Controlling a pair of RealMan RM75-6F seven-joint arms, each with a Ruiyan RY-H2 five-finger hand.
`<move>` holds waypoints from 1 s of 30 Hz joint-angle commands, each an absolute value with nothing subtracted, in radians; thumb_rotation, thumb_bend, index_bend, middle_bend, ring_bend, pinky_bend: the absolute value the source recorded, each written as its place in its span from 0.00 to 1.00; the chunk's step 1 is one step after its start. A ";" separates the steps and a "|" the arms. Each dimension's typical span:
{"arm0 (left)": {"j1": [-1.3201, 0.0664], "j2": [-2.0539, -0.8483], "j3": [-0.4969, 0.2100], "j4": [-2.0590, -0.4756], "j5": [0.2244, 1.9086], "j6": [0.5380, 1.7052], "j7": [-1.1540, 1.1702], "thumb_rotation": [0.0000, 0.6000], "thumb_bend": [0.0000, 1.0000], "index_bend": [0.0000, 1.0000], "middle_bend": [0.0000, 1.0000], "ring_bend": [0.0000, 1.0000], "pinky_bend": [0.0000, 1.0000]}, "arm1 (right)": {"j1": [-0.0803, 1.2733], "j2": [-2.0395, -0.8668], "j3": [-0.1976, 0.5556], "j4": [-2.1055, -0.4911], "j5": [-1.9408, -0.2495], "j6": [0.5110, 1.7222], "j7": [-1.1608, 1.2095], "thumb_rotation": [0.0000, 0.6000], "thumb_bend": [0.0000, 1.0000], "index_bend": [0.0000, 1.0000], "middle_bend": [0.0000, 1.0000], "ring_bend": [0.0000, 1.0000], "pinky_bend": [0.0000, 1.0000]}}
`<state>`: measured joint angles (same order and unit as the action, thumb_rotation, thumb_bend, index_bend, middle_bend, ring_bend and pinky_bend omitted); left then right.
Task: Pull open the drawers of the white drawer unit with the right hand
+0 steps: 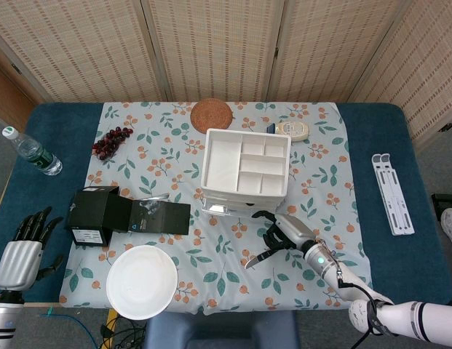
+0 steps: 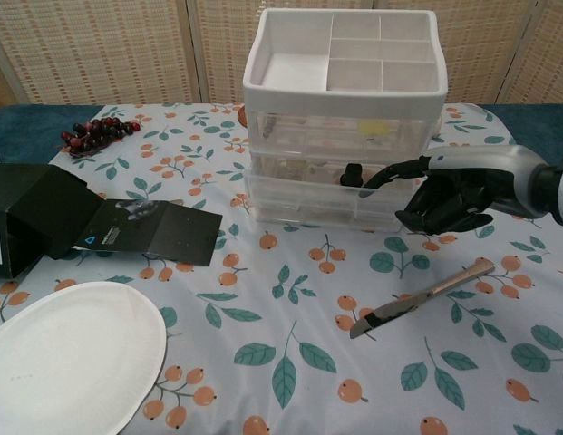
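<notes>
The table [image 1: 371, 138] carries a floral cloth [image 1: 167, 156], and the white drawer unit [image 1: 245, 171] stands at its middle, behind a knife [image 2: 422, 298]. The right hand [image 2: 453, 193] reaches in from the right, one finger hooked at the front edge of a middle drawer, the rest curled. The left hand [image 1: 25, 247] hangs off the table's near-left corner, fingers apart, holding nothing.
</notes>
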<state>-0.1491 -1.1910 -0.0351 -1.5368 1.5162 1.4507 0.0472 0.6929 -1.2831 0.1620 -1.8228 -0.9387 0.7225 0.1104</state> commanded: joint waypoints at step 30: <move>-0.148 -1.192 -0.033 -1.534 1.515 1.448 0.050 1.00 0.30 0.15 0.00 0.04 0.07 | 0.610 -1.208 0.083 -1.958 -1.115 0.753 0.169 1.00 0.60 0.20 0.86 0.98 0.99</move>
